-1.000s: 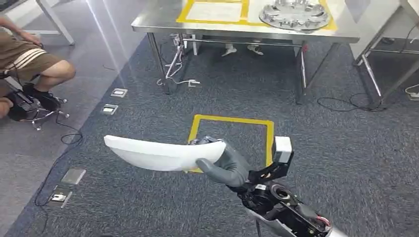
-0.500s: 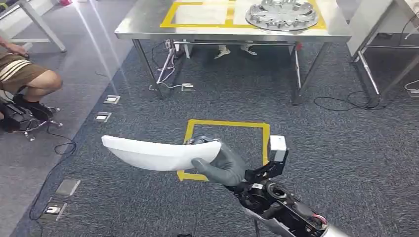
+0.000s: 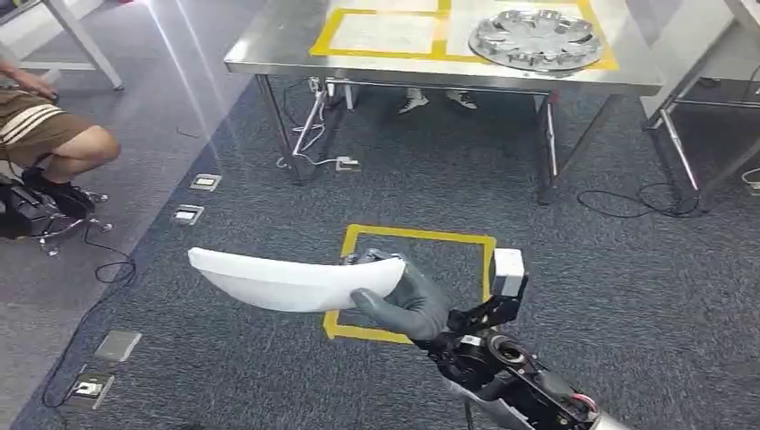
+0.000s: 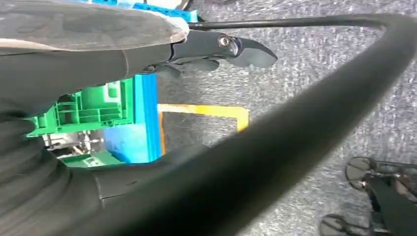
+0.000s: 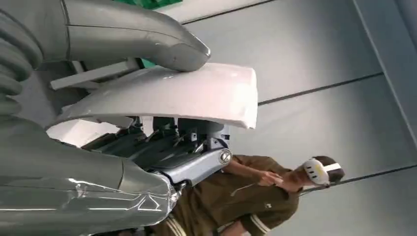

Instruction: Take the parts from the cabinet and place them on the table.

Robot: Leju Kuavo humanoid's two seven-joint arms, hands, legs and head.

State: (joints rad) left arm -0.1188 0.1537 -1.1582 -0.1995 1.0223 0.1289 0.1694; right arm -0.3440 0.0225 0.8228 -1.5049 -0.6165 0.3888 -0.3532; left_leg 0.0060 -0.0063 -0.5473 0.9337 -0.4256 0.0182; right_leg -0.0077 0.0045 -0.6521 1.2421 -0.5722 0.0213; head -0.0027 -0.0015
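Observation:
My right hand (image 3: 408, 305) grips one end of a long curved white part (image 3: 287, 279), held level above the carpet and reaching out to my left. In the right wrist view the grey thumb (image 5: 137, 34) presses on top of the white part (image 5: 172, 96) and the darker fingers lie beneath it. Ahead stands the steel table (image 3: 287, 49), bearing yellow taped rectangles (image 3: 381, 31) and a round silver wheel-like part (image 3: 536, 39). In the left wrist view my left hand (image 4: 147, 54) hangs over the carpet with its fingers stretched out and holding nothing.
A yellow taped square (image 3: 421, 236) marks the carpet just past the hand. A person (image 3: 49, 134) sits on a wheeled chair at the left beside floor sockets (image 3: 204, 182). Cables (image 3: 627, 202) trail under the table. Another table's legs (image 3: 681, 143) stand at right. A green crate (image 4: 93, 105) sits near my left hand.
The whole picture has shifted, so the camera has moved; the table now sits slightly lower in view. My right hand keeps the same hold on the white part.

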